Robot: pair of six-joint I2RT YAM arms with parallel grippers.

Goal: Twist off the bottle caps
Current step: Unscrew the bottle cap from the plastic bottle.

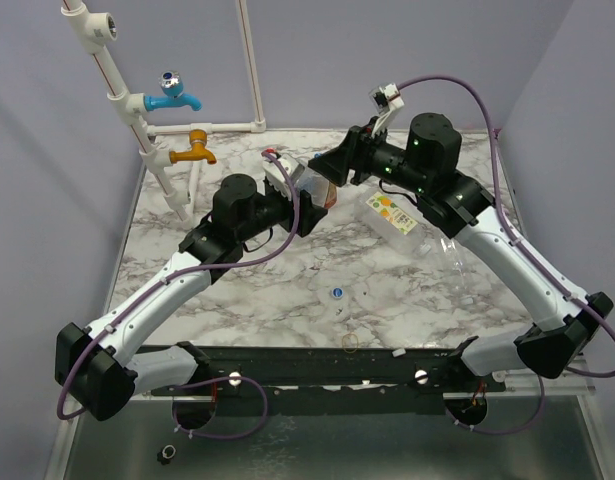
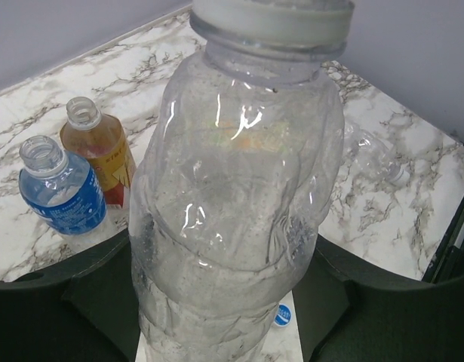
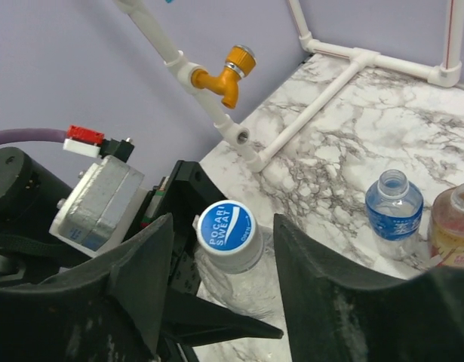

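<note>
My left gripper [image 2: 224, 309] is shut on a plain clear bottle [image 2: 232, 188] and holds it tilted above the table; in the top view this gripper [image 1: 305, 205] sits at the table's middle back. The bottle's blue-and-white cap [image 3: 228, 230] is on its neck. My right gripper [image 3: 224, 226] is open, one finger on each side of that cap, not touching it; it also shows in the top view [image 1: 332, 172]. A blue-labelled bottle [image 3: 394, 204] and an amber bottle [image 3: 454, 226] stand uncapped behind. A loose blue cap [image 1: 337, 293] lies on the table.
A larger labelled bottle [image 1: 392, 213] and a plain clear bottle [image 1: 457, 255] lie on the right of the marble table [image 1: 237, 290]. A thin yellowish ring [image 1: 349, 342] lies near the front edge. A blue tap [image 1: 172, 92] and an orange tap [image 1: 195, 148] hang on the white pipe at back left.
</note>
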